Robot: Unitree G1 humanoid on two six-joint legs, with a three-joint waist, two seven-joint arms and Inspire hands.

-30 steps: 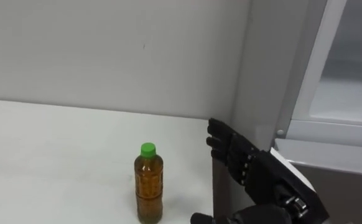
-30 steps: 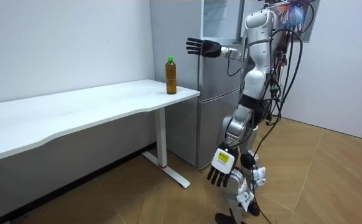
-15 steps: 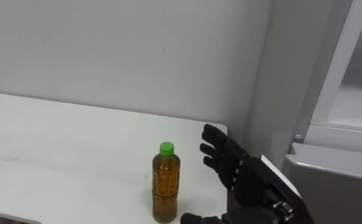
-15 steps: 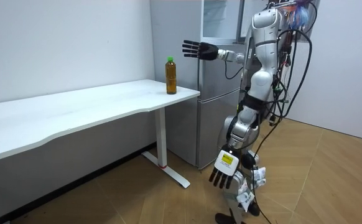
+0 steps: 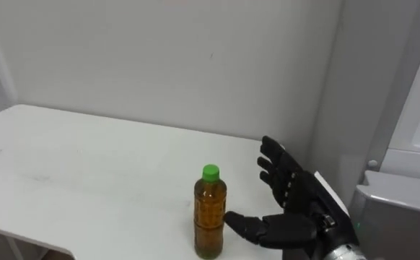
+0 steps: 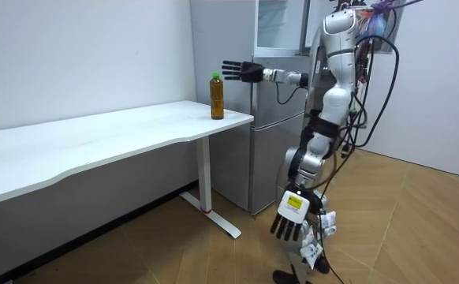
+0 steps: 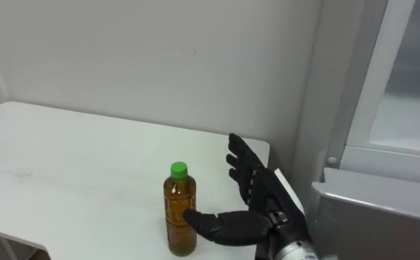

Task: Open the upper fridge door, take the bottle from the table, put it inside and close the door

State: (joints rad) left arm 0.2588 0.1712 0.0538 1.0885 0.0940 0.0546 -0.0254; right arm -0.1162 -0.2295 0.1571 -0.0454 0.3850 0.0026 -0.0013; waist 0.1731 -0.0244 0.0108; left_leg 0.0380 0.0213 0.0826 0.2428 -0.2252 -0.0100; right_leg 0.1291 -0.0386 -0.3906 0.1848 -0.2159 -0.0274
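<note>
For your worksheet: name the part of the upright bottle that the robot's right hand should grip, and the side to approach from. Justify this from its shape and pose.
Grip the bottle round its straight amber body, below the green cap, coming from its right. It stands upright near the table's right end. The open right hand is beside it there, so its fingers could likely wrap the round body.

The bottle point(image 5: 210, 213) stands on the counter point(image 5: 87, 166) near its right end, the right hand point(image 5: 289, 198) just right of it, the fridge point(image 5: 405, 217) farther right.
</note>
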